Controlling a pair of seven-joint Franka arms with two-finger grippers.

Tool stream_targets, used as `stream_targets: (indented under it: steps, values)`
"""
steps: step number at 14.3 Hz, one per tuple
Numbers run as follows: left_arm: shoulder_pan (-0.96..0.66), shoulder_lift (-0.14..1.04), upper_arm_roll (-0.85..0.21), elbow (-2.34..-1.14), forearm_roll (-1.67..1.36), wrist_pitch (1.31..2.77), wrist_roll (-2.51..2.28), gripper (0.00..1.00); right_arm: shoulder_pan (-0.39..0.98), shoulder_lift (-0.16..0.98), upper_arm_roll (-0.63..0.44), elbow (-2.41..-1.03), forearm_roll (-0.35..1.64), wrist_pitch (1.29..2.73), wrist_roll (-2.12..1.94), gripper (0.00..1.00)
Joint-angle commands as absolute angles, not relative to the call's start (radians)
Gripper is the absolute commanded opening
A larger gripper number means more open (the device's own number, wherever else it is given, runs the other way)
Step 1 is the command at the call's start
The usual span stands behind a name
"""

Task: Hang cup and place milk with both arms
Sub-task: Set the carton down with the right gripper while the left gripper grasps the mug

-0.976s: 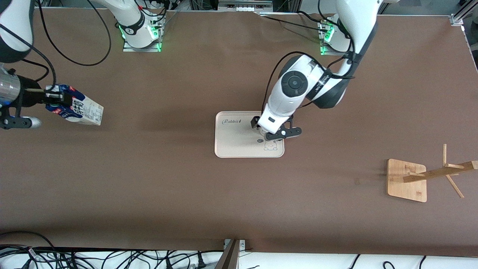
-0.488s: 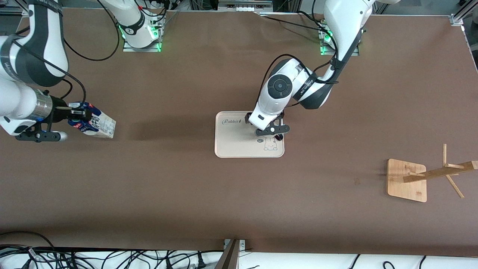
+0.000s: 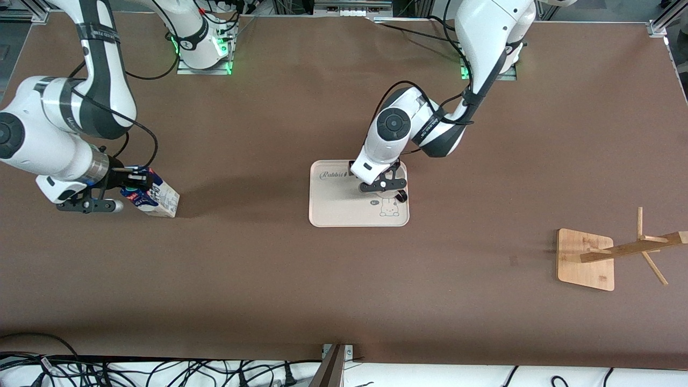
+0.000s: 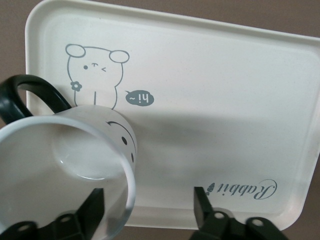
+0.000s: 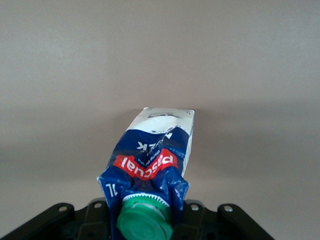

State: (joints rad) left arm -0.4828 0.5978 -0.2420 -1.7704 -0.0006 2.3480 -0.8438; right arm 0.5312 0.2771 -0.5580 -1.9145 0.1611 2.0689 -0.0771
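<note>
The white cup (image 4: 65, 165) with a black handle and smiley face stands on the cream tray (image 4: 225, 100). In the front view only its black handle (image 3: 400, 197) shows under the left arm. My left gripper (image 4: 148, 210) is open low over the tray (image 3: 333, 209). One finger sits inside the cup's rim and the other outside it. My right gripper (image 3: 131, 185) is shut on the top of the blue and white milk (image 3: 158, 198) at its green cap (image 5: 145, 217). The milk (image 5: 155, 150) is tilted, low over the table toward the right arm's end.
A wooden cup rack (image 3: 586, 260) with slanted pegs stands toward the left arm's end of the table, nearer the front camera than the tray. Cables lie along the table's front edge.
The right arm has carried the milk toward the front camera and toward the tray, and lower. The left gripper has dropped over the tray onto the cup's rim.
</note>
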Motion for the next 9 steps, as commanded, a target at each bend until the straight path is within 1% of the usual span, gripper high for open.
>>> stream_targets:
  steps: [1,5,7,9]
  values:
    - [-0.488,0.591,-0.23,-1.782,0.003,2.356,-0.809,0.0,0.537,0.25,-0.552,-1.991,0.182,2.158,-0.071,0.34]
    - [-0.479,0.578,-0.216,-1.781,0.003,2.342,-0.808,0.0,0.537,0.252,-0.528,-2.005,0.232,2.165,-0.069,0.34]
    - [-0.469,0.554,-0.215,-1.779,0.003,2.315,-0.81,0.0,0.535,0.259,-0.526,-2.005,0.256,2.158,-0.074,0.34]
    - [-0.437,0.497,-0.216,-1.776,0.003,2.287,-0.808,0.0,0.535,0.267,-0.526,-2.005,0.258,2.157,-0.08,0.34]
